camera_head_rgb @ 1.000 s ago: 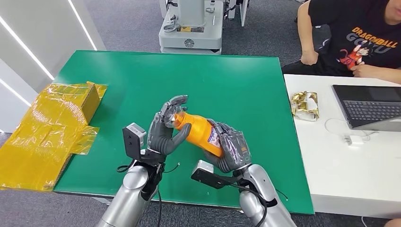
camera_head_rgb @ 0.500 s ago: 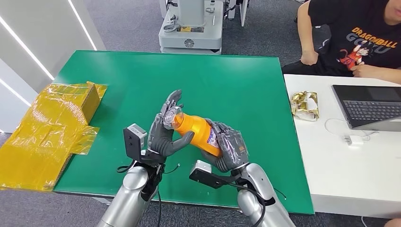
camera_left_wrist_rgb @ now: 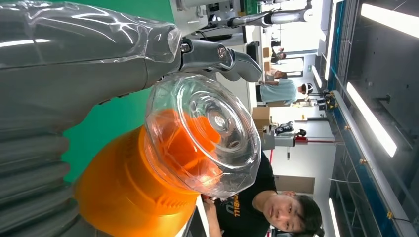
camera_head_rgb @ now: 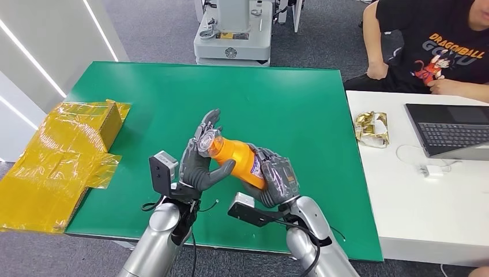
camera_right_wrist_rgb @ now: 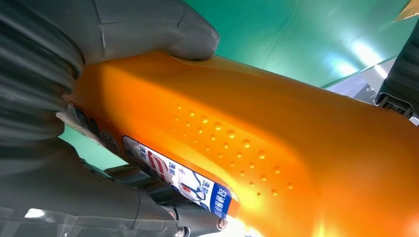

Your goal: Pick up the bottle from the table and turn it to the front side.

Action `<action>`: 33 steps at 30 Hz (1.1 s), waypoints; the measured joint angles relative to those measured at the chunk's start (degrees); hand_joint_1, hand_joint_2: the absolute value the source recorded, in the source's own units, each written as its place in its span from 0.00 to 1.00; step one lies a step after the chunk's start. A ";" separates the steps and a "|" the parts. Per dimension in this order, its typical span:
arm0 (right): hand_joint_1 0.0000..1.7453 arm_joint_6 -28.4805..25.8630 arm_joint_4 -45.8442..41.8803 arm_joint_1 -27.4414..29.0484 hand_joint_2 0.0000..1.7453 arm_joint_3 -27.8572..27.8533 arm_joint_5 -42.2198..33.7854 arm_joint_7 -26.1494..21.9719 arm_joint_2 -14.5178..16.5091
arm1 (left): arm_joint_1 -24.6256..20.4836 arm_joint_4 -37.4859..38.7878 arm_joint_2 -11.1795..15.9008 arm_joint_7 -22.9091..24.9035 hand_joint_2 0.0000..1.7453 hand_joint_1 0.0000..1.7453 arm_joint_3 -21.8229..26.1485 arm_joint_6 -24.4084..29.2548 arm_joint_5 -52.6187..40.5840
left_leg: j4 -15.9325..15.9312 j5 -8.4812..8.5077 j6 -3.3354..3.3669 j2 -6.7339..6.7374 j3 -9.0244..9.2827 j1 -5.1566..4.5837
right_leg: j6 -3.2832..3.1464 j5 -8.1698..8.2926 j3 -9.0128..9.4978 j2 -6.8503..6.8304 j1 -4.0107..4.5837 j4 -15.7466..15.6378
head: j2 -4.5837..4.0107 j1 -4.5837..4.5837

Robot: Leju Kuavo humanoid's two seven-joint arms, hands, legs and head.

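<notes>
Above the near part of the green table (camera_head_rgb: pixel 288 104), you are holding the orange bottle (camera_head_rgb: pixel 237 157) off the surface in your right hand alone, lying on its side and tilted, with its clear cap (camera_head_rgb: pixel 207 141) pointing toward your left. Your right hand (camera_head_rgb: pixel 275 179) is wrapping around the bottle's lower body, fingers closed over the labelled part, so it is gripping the bottle. Your left hand (camera_head_rgb: pixel 199 158) is cupping the cap end, thumb under the neck and fingers standing up behind the cap, touching it; it is open and not holding the bottle. Your right wrist view is showing the orange body with raised dots and the edge of a printed label (camera_right_wrist_rgb: pixel 183 180) on the fingers' side, away from the thumb. On the table's left end, yellow wrapped packaging (camera_head_rgb: pixel 57 156) is lying. On the white desk (camera_head_rgb: pixel 415 202) to the right, a laptop (camera_head_rgb: pixel 450 130) is sitting beside a gold foil packet (camera_head_rgb: pixel 372 128), with a person (camera_head_rgb: pixel 438 46) seated behind it.
</notes>
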 joint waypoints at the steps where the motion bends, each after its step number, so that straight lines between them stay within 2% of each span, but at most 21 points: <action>1: 1.00 0.09 0.34 -0.17 1.00 0.00 -0.10 -0.01 0.20 | -0.05 0.02 0.00 0.08 1.00 0.00 0.02 0.02 0.00 | 0.00 0.00 0.00 0.00 0.00 0.00 | 0.00 0.00 0.00 0.00 0.00 0.00 | 0.00 0.00; 8: 1.00 0.34 2.31 -1.12 1.00 0.00 -0.48 0.68 1.23 | -0.32 0.19 0.02 0.89 1.00 0.00 0.06 1.08 -1.38 | 0.00 0.00 0.00 0.00 0.00 0.00 | 0.00 0.00 -0.01 0.00 0.00 0.00 | 0.00 0.01; 19: 1.00 -4.82 3.83 -1.51 1.00 -0.02 -2.22 1.00 2.24 | -0.81 0.70 -0.30 1.68 1.00 0.00 0.02 3.92 -3.90 | 0.00 0.00 0.00 0.00 0.00 0.00 | 0.00 0.00 -0.01 0.00 0.00 -0.01 | 0.00 0.01; 33: 1.00 -7.13 3.16 -1.40 1.00 -0.58 -3.23 3.76 2.49 | 0.09 1.28 -0.98 1.61 1.00 0.00 -0.07 5.67 -5.72 | 0.00 0.00 0.00 0.01 0.01 0.00 | 0.00 0.00 -0.02 0.02 0.00 -0.02 | 0.00 0.00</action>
